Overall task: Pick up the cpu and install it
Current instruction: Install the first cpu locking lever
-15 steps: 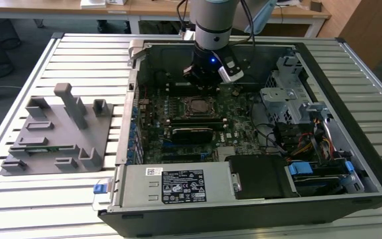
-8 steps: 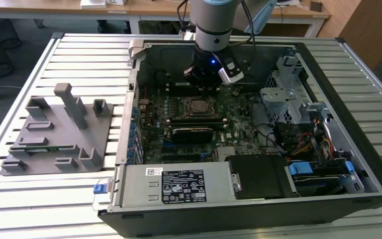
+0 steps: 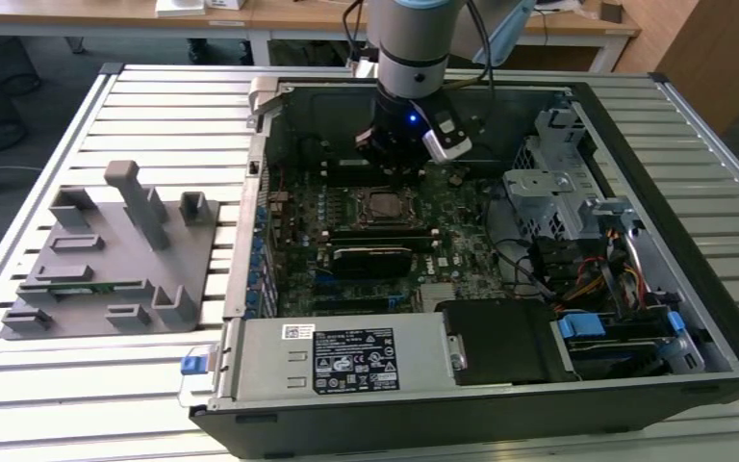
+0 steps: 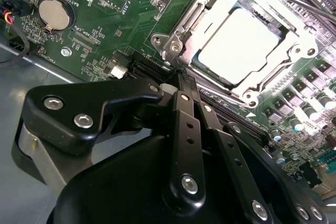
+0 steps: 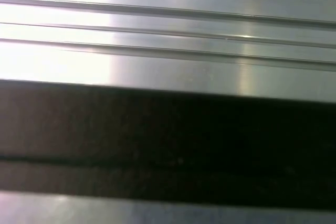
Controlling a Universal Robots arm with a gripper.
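Observation:
The cpu, a pale silvery square, lies seated in the motherboard socket, with the metal socket frame around its edges. In the exterior view the cpu shows as a small square in the middle of the green board inside the open computer case. My gripper is shut with nothing between its fingers. Its black tip stands just beside a corner of the socket frame, close above the board. In the exterior view the gripper hangs a little behind the socket.
On the slatted table at the exterior view's left stands a grey plastic tray with a green memory stick in it. Case walls, a drive cage and cables surround the board. A coin battery sits near the tip.

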